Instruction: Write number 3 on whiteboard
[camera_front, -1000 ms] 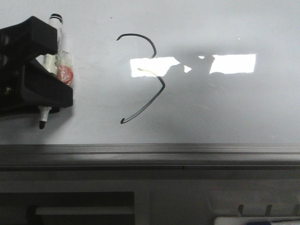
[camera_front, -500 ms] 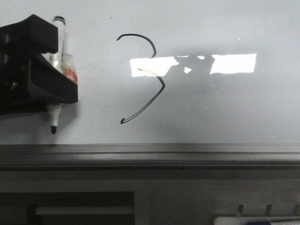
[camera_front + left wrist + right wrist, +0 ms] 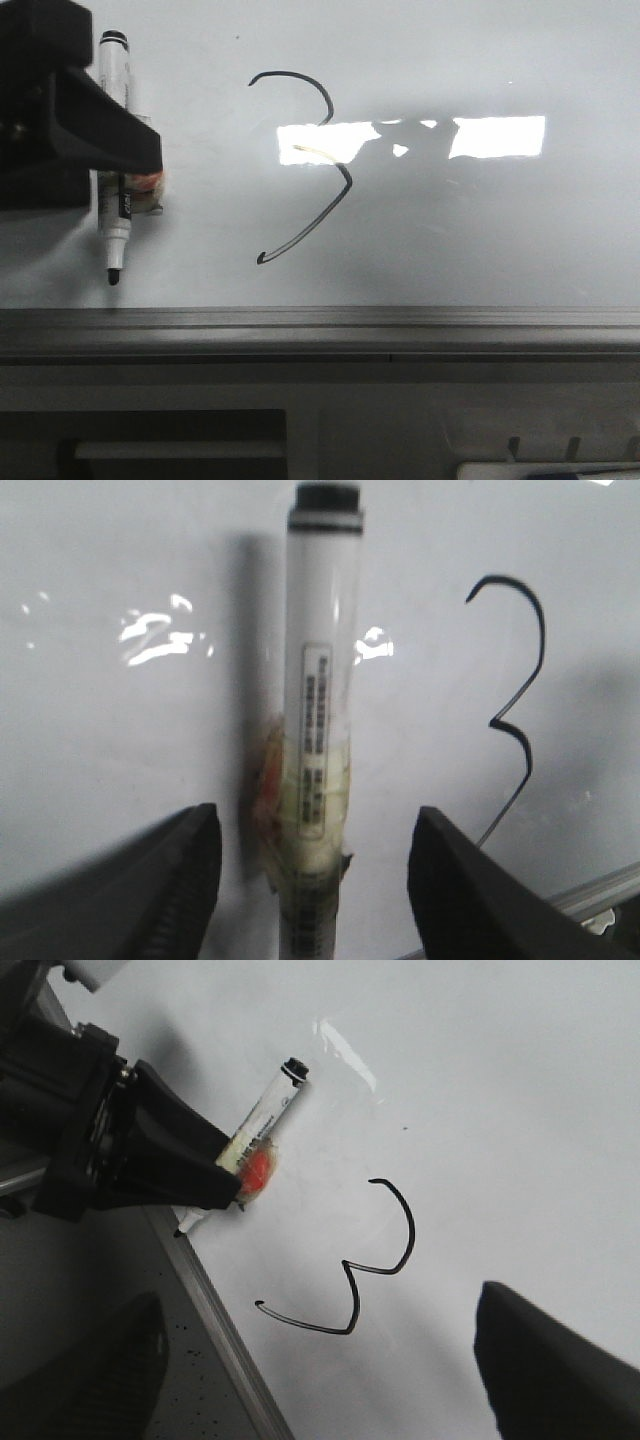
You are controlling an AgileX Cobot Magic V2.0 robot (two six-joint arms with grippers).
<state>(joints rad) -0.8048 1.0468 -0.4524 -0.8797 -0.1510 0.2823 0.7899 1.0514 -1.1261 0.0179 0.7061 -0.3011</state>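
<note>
Front view cuts off the left pincer (image 3: 120, 175); its fingers stand spread, the marker (image 3: 318, 730) lying released between them. Marker label text blurs unreadably. Right pincer (image 3: 320, 1380) gapes empty above the number 3 (image 3: 305, 165) on the whiteboard (image 3: 480, 230).

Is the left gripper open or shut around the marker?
Open: in the wrist view the left gripper fingers stand apart from the marker lying between them.

Left claw (image 3: 312, 880) spread wide, right claw (image 3: 320, 1380) spread
</note>
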